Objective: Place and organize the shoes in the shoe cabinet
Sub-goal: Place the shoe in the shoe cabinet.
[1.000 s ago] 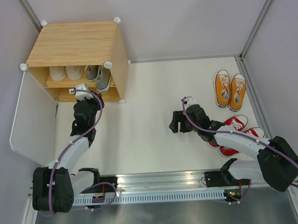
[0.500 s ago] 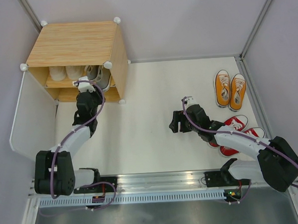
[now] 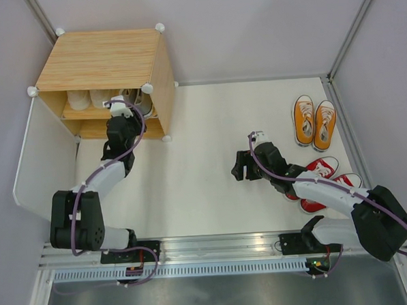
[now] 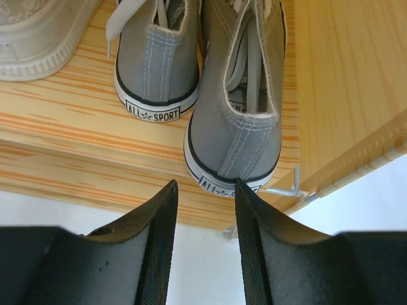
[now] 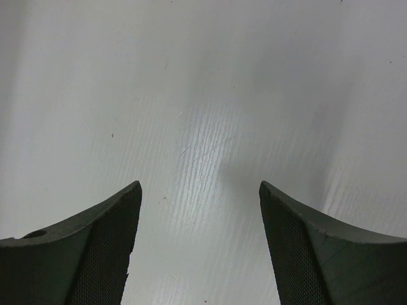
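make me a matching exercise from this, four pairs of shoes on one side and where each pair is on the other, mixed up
Things
1. grey shoes
2. orange shoes
3. red shoes
4. cream shoes

Places
A. on the table, far right, side by side
B. middle shelf of the cabinet, right side, just ahead of the left gripper
C. on the table, partly under the right arm
D. middle shelf of the cabinet, left side

Pairs: 1-B, 2-A, 3-C, 4-D
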Robot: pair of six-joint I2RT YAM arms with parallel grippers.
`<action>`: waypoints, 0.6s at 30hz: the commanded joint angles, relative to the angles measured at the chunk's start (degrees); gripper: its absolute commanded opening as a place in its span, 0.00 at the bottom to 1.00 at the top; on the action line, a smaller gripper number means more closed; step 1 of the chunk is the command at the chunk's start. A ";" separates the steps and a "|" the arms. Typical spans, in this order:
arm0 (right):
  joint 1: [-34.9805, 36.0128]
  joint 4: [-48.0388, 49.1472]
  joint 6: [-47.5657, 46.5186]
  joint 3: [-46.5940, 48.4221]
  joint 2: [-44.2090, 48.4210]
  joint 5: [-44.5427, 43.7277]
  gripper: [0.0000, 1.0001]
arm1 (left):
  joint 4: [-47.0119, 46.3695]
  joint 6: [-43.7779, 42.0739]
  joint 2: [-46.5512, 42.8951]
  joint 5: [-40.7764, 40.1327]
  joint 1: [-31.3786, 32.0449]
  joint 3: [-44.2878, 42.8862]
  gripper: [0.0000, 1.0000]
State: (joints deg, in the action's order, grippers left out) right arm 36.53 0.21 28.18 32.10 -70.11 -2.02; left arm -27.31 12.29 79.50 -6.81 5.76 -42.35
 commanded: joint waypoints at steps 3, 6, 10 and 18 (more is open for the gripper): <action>0.12 1.46 -0.94 2.53 -0.56 -1.23 0.79 | -4.42 -0.78 2.49 0.66 -0.31 -4.50 0.45; 0.20 1.46 -0.94 2.53 -0.73 -1.58 0.79 | -4.94 -0.43 3.64 0.74 -0.31 -5.11 0.45; 0.29 1.46 -0.94 2.53 -1.00 -1.67 0.79 | -5.56 -0.25 4.96 0.48 -0.31 -5.81 0.45; 0.20 1.37 -1.03 2.62 -1.26 -1.93 0.79 | -5.39 0.71 6.54 1.27 -0.31 -7.31 0.47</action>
State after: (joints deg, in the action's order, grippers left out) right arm 36.53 0.23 28.01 32.75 -71.02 -2.92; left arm -28.91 12.34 85.14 -4.95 5.87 -46.63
